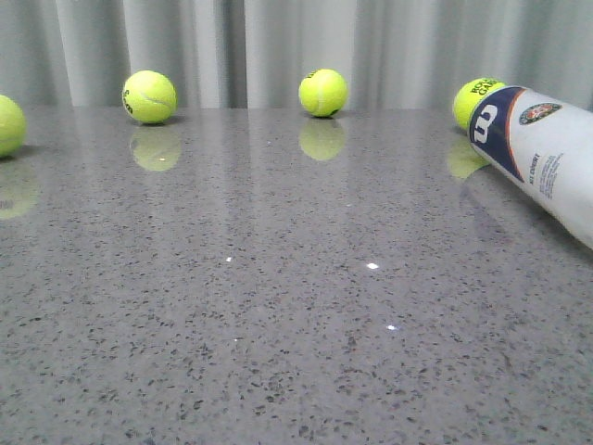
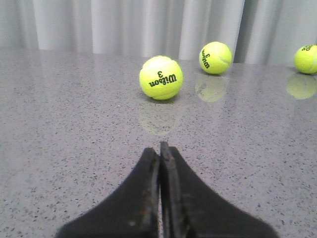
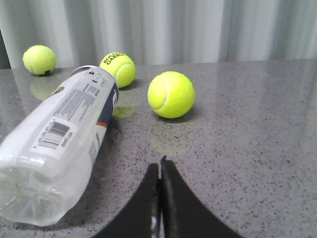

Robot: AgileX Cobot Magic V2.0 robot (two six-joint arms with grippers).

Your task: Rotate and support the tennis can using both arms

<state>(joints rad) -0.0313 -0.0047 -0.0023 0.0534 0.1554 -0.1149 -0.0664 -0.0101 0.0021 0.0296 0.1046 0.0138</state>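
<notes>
Between our two wrists nothing is gripped yet: the left hand (image 2: 160, 148) and right hand (image 3: 159, 166) both sit pressed closed above the speckled grey bench (image 1: 278, 306). Just beside the right hand lies the tall white plastic tennis can (image 3: 64, 134), toppled. We judge both hands should open wide first, then approach its opposite ends.
</notes>
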